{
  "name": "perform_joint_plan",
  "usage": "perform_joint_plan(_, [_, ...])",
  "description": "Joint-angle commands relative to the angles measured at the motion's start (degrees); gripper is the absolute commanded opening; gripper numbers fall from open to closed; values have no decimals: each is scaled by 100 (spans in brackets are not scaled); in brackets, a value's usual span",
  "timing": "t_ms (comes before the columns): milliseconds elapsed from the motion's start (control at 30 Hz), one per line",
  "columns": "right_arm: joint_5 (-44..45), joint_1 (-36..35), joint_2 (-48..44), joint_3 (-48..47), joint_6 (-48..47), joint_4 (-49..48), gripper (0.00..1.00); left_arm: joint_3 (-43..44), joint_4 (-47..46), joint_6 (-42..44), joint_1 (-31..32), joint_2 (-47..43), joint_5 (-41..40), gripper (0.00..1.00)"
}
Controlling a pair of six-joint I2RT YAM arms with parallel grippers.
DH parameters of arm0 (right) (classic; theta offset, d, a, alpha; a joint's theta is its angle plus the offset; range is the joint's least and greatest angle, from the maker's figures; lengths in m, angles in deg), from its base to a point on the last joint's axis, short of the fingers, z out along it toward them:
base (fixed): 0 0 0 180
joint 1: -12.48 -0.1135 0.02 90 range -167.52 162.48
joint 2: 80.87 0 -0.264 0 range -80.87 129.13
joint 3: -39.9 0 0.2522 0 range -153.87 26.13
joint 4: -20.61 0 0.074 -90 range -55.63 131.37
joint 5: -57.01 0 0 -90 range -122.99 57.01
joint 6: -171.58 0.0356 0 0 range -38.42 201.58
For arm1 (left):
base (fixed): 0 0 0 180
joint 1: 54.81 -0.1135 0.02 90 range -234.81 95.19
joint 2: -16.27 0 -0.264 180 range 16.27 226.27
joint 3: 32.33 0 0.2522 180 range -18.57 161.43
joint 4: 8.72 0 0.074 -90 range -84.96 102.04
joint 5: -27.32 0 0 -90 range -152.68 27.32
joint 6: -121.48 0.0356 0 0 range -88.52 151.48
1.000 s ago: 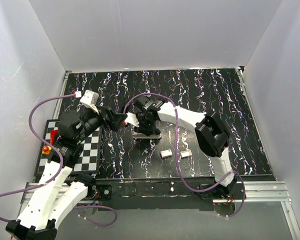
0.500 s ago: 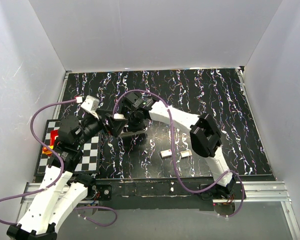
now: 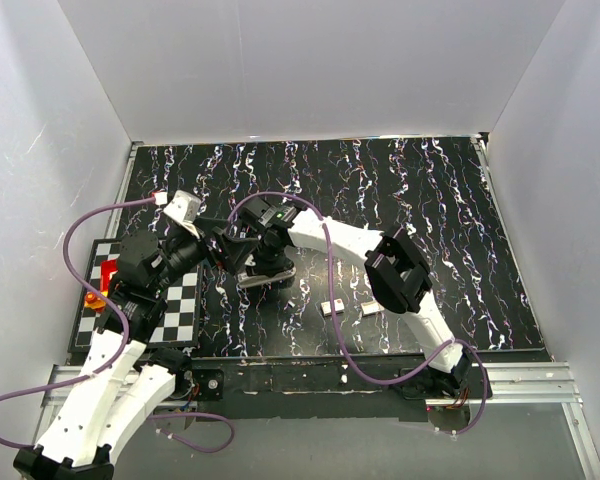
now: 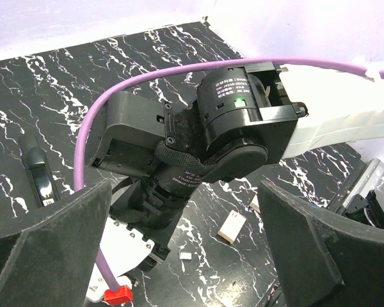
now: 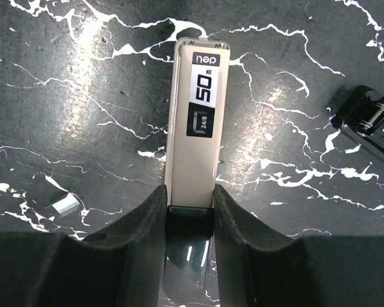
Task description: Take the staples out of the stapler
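The right arm (image 3: 330, 235) has swung its wrist to the left over the last second. It has carried the stapler (image 5: 198, 121) across towards the left arm (image 3: 145, 265), which has drawn back a little.

The right gripper (image 5: 190, 195) is clamped on the stapler's near end, one finger on each long side. The silver top strip runs straight out ahead of the fingers, flat over the table (image 5: 83, 96). Whether it rests on the table or hangs just above it, I cannot tell.

The left gripper (image 4: 184, 192) stands spread wide and holds nothing. The right arm's wrist fills the space ahead of it and hides the stapler from its camera.

To the right of the right gripper lies a black piece (image 5: 371, 125), apart from the stapler. To its left lies a pale sliver (image 5: 64, 204), too small to name.

The step in hand looks like setting down: the right gripper brings the stapler to the table to let it go. The top strip seems to lie shut along the body, so the unloading proper appears still to be done.

The next move likely falls to the right gripper. It would need to open and let go of the stapler. The release should be gentle enough not to drag the body along.
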Motion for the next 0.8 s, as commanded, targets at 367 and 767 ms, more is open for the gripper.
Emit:
perform_joint_plan(367, [-185,-36,-344,-191,201,-178,88,-63,-176,145,16,-12,317,98])
perform_joint_plan(767, [175,412,-2478,2127,930,-1521,91,-28,-361,268,16,-232,747,98])
